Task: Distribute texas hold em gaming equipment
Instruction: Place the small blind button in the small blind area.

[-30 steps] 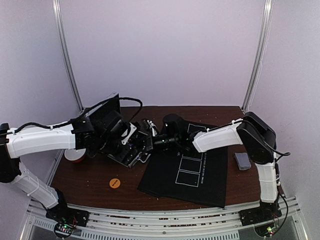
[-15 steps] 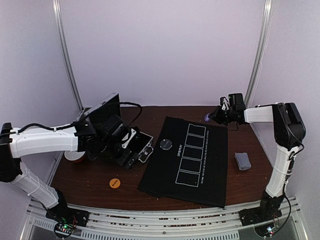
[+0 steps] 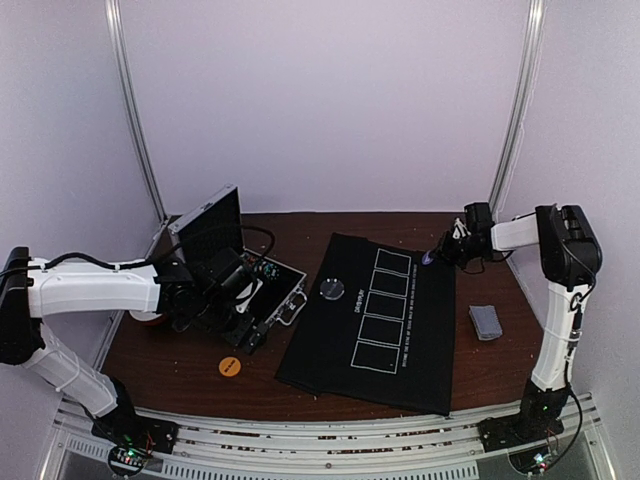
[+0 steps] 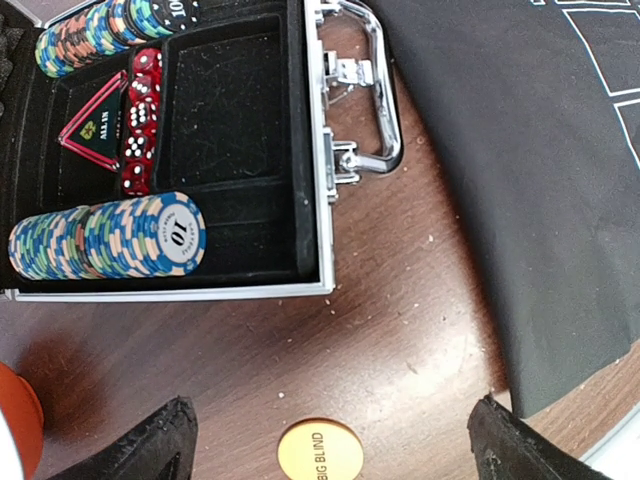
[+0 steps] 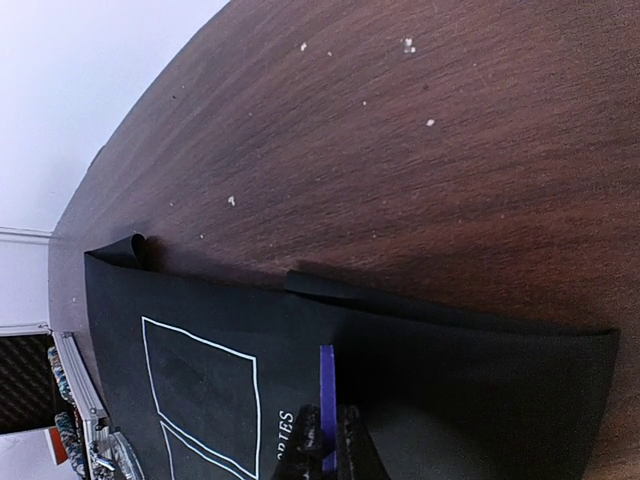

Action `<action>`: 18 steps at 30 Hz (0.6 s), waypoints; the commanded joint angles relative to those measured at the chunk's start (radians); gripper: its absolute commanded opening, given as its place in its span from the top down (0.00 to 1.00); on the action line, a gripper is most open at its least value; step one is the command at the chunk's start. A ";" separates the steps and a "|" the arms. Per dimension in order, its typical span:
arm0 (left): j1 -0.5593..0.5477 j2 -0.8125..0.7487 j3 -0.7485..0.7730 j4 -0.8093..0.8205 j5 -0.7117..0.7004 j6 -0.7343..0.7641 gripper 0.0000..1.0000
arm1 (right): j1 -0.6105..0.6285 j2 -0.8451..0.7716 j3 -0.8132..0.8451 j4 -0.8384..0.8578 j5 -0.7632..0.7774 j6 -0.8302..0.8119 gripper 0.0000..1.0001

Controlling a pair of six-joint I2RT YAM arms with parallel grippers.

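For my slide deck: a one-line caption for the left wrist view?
Open left gripper above the orange Big Blind button, beside the silver case of chips and red dice.

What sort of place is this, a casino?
Probably a robotics test booth, not a casino: two white robot arms at a brown wooden table, plain white walls, and an open silver metal case of striped poker chips.
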 commanded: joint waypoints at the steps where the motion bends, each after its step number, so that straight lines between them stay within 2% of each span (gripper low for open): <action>1: 0.007 0.011 0.001 0.020 0.020 -0.012 0.02 | -0.034 0.021 -0.004 0.000 -0.026 0.012 1.00; 3: 0.008 0.008 -0.006 0.017 0.023 -0.016 0.02 | -0.039 0.019 -0.003 -0.019 -0.018 0.000 0.94; 6: 0.009 0.003 -0.022 0.002 0.027 -0.031 0.02 | -0.041 0.008 0.004 -0.054 0.002 -0.025 0.77; 10: 0.020 0.007 -0.047 -0.038 0.038 -0.073 0.02 | -0.039 -0.025 0.019 -0.120 0.089 -0.073 0.62; 14: 0.044 -0.003 -0.090 -0.069 0.065 -0.109 0.02 | -0.033 -0.065 0.049 -0.196 0.178 -0.128 0.55; 18: 0.063 -0.006 -0.142 -0.071 0.117 -0.136 0.02 | -0.002 -0.131 0.069 -0.259 0.277 -0.196 0.54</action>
